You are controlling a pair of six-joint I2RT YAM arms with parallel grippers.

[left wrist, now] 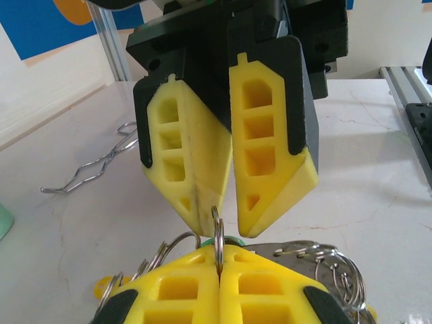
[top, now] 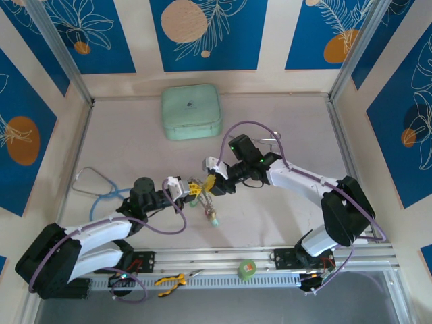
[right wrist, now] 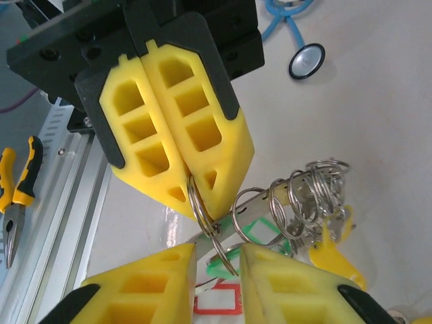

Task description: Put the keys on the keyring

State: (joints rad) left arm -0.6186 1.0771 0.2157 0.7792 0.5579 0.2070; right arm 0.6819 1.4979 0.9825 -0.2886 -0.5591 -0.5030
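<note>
My left gripper (left wrist: 219,255) is shut on a small split ring (left wrist: 218,233) that stands upright between its yellow fingertips. That ring loops round the flat silvery keyring (right wrist: 260,199), which carries several more split rings (right wrist: 307,192) with the keys (top: 209,209) hanging below. Green (right wrist: 260,229), red (right wrist: 217,299) and yellow (right wrist: 334,256) tags dangle under it. My right gripper (right wrist: 219,255) faces the left gripper (right wrist: 199,202) tip to tip. Its jaws are open, standing either side of the pinched ring. Both grippers (top: 189,189) (top: 210,181) meet above the middle of the table.
A mint-green case (top: 191,112) lies at the back. The blue-tubed stethoscope (top: 101,192) is at the left, next to my left arm. Silvery forceps (left wrist: 101,165) lie on the table behind. Yellow pliers (top: 169,280) and a green tape roll (top: 248,270) rest on the front rail.
</note>
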